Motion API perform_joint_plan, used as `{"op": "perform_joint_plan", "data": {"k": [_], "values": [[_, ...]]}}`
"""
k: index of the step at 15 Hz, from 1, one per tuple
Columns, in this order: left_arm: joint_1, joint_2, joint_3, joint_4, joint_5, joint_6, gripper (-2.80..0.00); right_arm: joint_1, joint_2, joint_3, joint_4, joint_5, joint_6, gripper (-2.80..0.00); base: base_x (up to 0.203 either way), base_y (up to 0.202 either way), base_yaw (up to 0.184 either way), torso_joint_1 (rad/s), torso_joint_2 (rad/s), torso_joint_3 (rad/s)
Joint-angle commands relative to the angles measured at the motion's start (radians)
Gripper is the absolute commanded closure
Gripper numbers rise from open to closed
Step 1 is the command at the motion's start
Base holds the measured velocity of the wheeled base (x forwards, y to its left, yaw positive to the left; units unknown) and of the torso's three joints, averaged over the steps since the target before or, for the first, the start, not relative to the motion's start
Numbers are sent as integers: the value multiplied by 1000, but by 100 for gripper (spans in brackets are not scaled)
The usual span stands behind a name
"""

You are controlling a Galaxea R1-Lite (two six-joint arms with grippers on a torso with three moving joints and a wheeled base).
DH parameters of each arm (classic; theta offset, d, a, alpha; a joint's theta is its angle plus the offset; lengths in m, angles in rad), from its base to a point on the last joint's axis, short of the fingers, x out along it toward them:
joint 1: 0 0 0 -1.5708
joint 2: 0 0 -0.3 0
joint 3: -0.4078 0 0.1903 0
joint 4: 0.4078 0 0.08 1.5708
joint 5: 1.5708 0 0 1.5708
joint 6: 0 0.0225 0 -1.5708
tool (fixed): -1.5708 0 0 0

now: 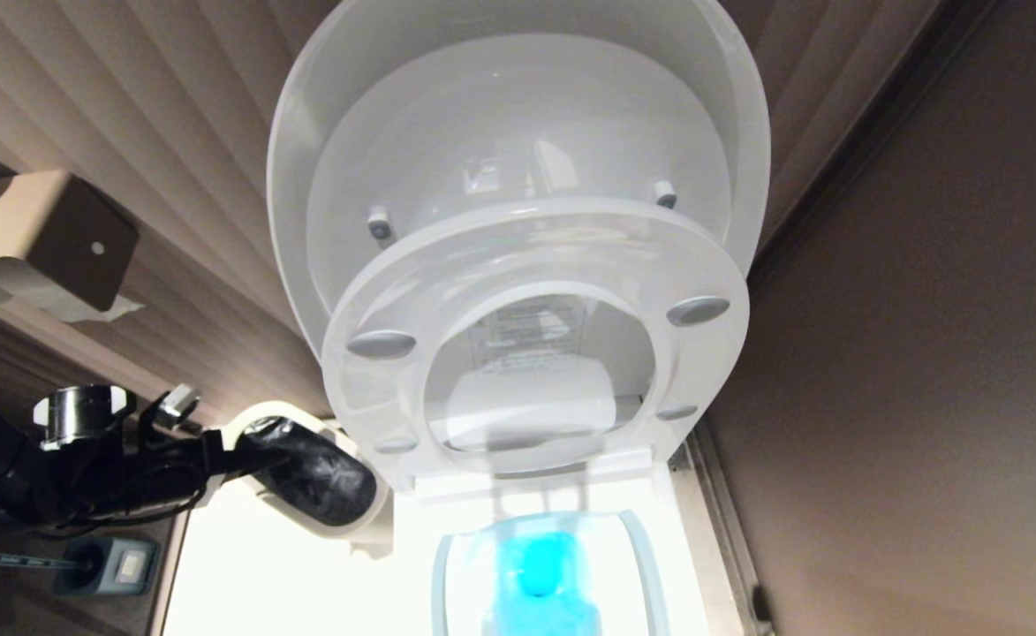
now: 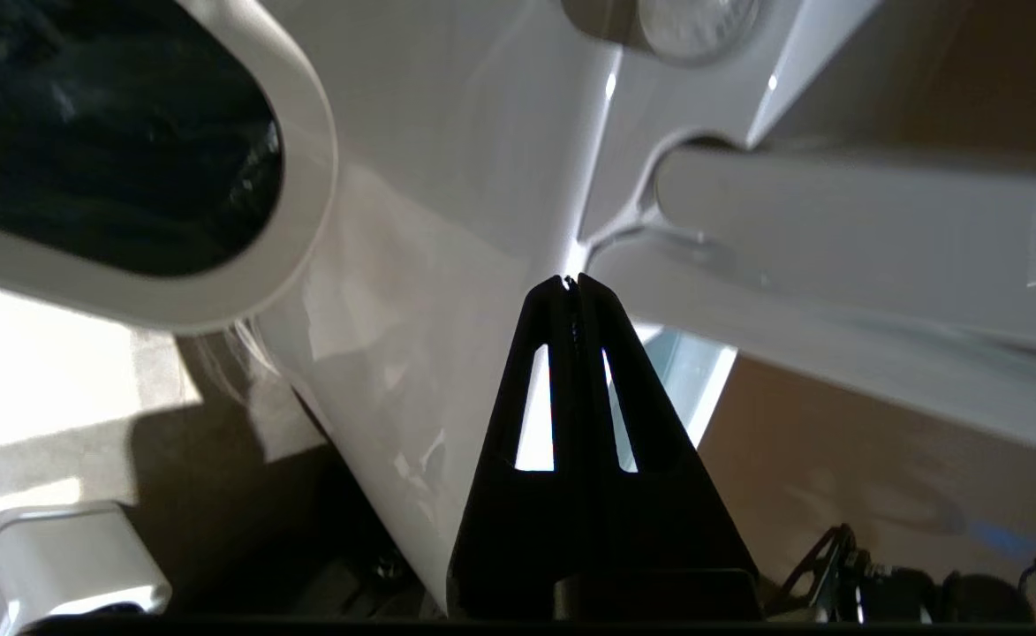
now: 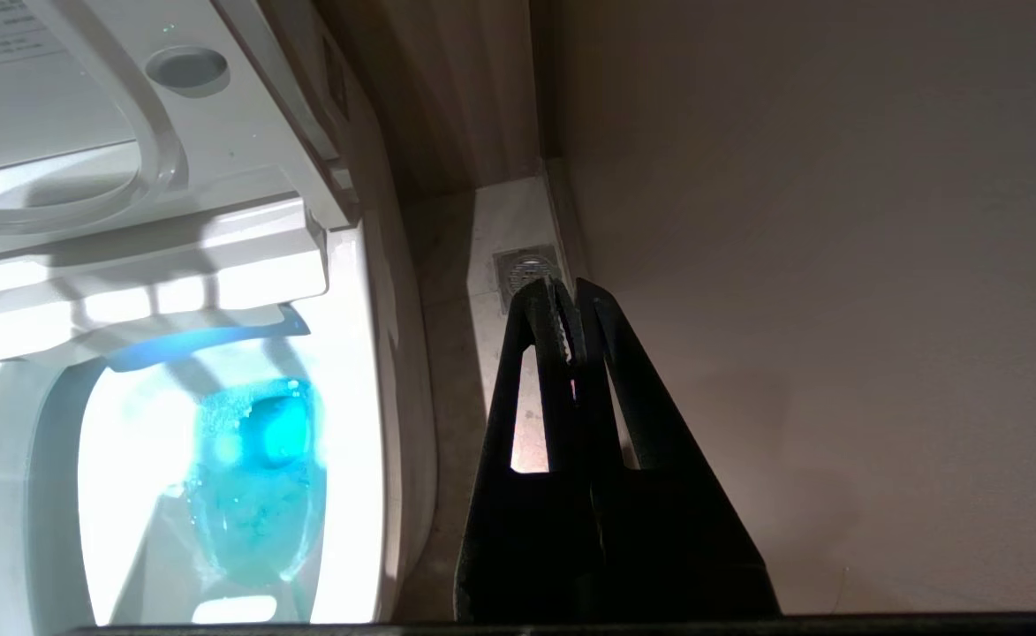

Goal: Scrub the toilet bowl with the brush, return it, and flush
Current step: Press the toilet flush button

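Observation:
The toilet bowl (image 1: 650, 565) stands low in the head view with blue water in it, and its seat (image 1: 535, 265) and lid are raised. My left arm (image 1: 85, 477) reaches in from the left, past the bin. Seen from the left wrist, the left gripper (image 2: 570, 283) is shut and empty, its tips close to the bowl's glossy white side (image 2: 447, 221) under the seat hinge. A round silver knob (image 2: 694, 18) sits above it. My right gripper (image 3: 570, 291) hangs shut and empty beside the bowl's right rim (image 3: 350, 442). The brush is in its holder at the lower left.
An off-white waste bin (image 1: 367, 521) with a black liner stands against the toilet's left side. A paper holder (image 1: 41, 238) is on the left wall. A grey-blue holder (image 1: 107, 565) sits on the floor at the lower left. A floor drain (image 3: 526, 265) and a brown wall lie on the right.

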Motion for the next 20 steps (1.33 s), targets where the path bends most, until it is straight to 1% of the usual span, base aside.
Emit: {"op": "perform_joint_plan", "data": {"k": [1,3,5,7,9,16,18,19,20], "values": [[-12,64,-81,-3,11,-19,0,0,0,0,0,1,1,0,0,0,0,0,0,0],[-41,88,-137,2,57,-23,0,0,0,0,0,-1,1,0,0,0,0,0,0,0],[-84,114,-197,1,88,-61,0,0,0,0,0,1,1,0,0,0,0,0,0,0],[-128,144,-256,-1,108,-91,0,0,0,0,0,1,0,0,0,0,0,0,0,0],[-168,161,-292,-4,112,-122,0,0,0,0,0,-1,1,0,0,0,0,0,0,0],[-176,157,-312,-7,112,-135,0,0,0,0,0,-1,1,0,0,0,0,0,0,0],[-192,156,-311,-25,112,-137,0,0,0,0,-2,1,1,0,0,0,0,0,0,0],[-197,156,-307,-44,113,-146,0,0,0,0,0,1,1,0,0,0,0,0,0,0],[-201,158,-312,-55,127,-174,0,0,0,0,0,-1,0,0,0,0,0,0,0,0]]}}
